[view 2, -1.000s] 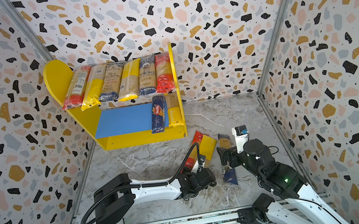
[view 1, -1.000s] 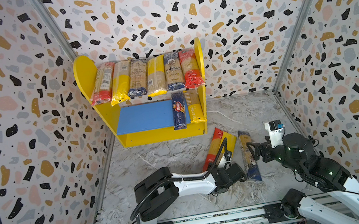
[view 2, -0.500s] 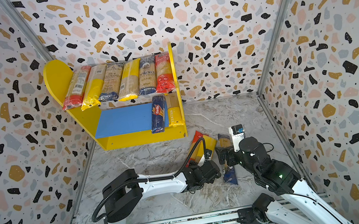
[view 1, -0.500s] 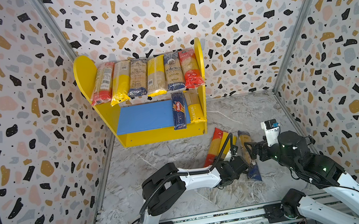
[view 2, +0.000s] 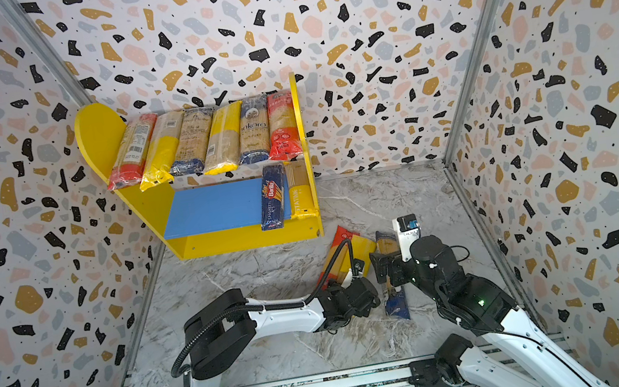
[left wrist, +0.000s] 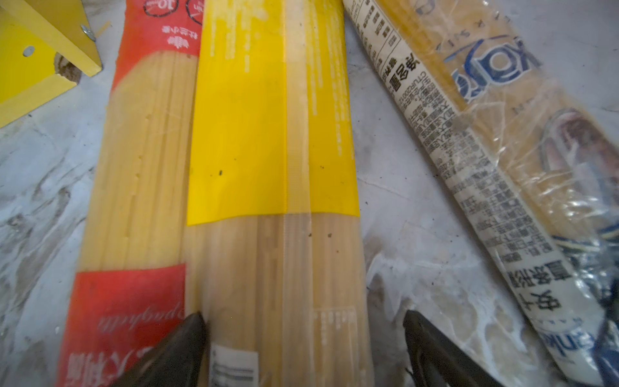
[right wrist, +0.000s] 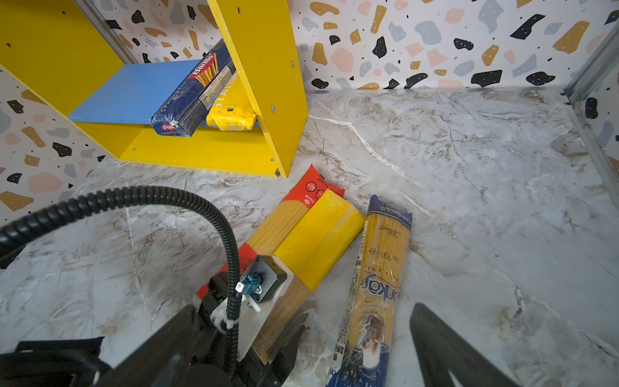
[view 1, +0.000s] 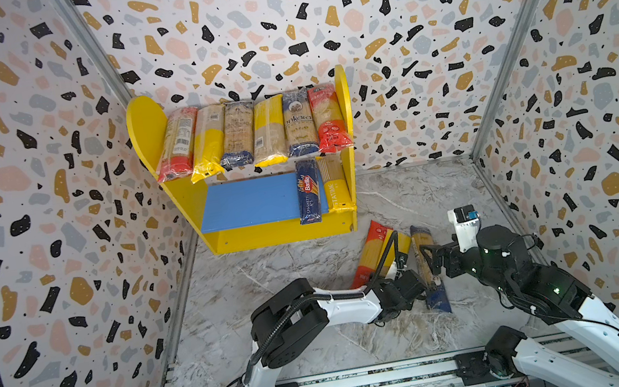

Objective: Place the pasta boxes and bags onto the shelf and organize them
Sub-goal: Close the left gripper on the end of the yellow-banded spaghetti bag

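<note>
The left tool (left wrist: 301, 321) stood wide open and low over the worktop (left wrist: 402, 201), its dark fingers (left wrist: 181, 345) astride the near end of a yellow-banded bag (left wrist: 268, 134). One fingertip sat at the seam where that bag met a red-ended bag (left wrist: 134, 167), and the other stood clear on bare marble, so nothing was clamped. The red-ended bag lay touching the yellow-banded one on the tool's left, both running straight ahead of it. A blue-printed bag (left wrist: 502, 134) lay off to the tool's right, apart from the pair and angled away from them. The right tool (right wrist: 303, 308) was likewise spread wide and gripped nothing. The blue-printed bag lay lengthwise below the gap between its fingers, nearer one finger than the other, and whether either finger touched it could not be told. The left tool sat just beside the right one. Ahead of both tools and to their left stood the shelf (view 1: 146, 132). Six bags (view 1: 237, 130) lay side by side across its upper board. On the blue lower board (view 1: 246, 202), at the end nearest the tools, the Barilla box (view 1: 308, 192) lay beside a yellow-ended bag (view 1: 336, 190) against the side panel, with the box's front end overhanging the board's edge.
</note>
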